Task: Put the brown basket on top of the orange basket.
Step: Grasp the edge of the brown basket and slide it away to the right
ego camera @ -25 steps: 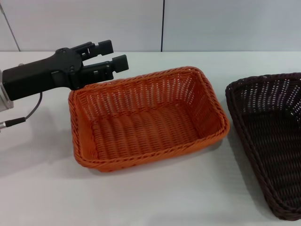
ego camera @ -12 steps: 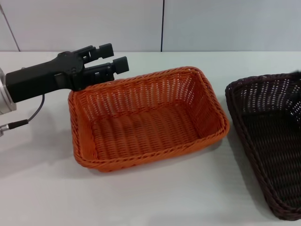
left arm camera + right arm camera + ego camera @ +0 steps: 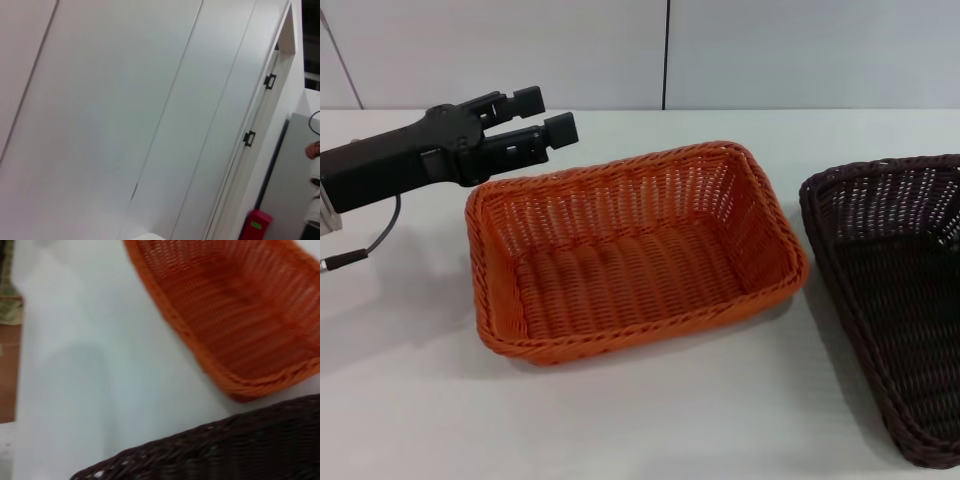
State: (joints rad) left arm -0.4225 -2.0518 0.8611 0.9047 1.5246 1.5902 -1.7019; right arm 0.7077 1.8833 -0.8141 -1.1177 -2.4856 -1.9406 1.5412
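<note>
The orange basket [image 3: 638, 334] stands empty on the white table in the middle of the head view. The brown basket [image 3: 890, 300] lies to its right, cut off by the picture's right edge, a small gap apart from the orange one. My left gripper [image 3: 545, 113] is open and empty, hovering just behind the orange basket's far left corner. My right gripper does not show. The right wrist view looks close over the brown basket's rim [image 3: 225, 450] toward the orange basket [image 3: 250, 305].
The white table [image 3: 700, 410] stretches in front of both baskets and to the left. A pale wall runs behind the table. A cable [image 3: 375, 240] hangs from my left arm. The left wrist view shows mostly wall panels.
My left gripper has moved slightly left and away from the orange basket's far corner. The baskets have hardly moved.
</note>
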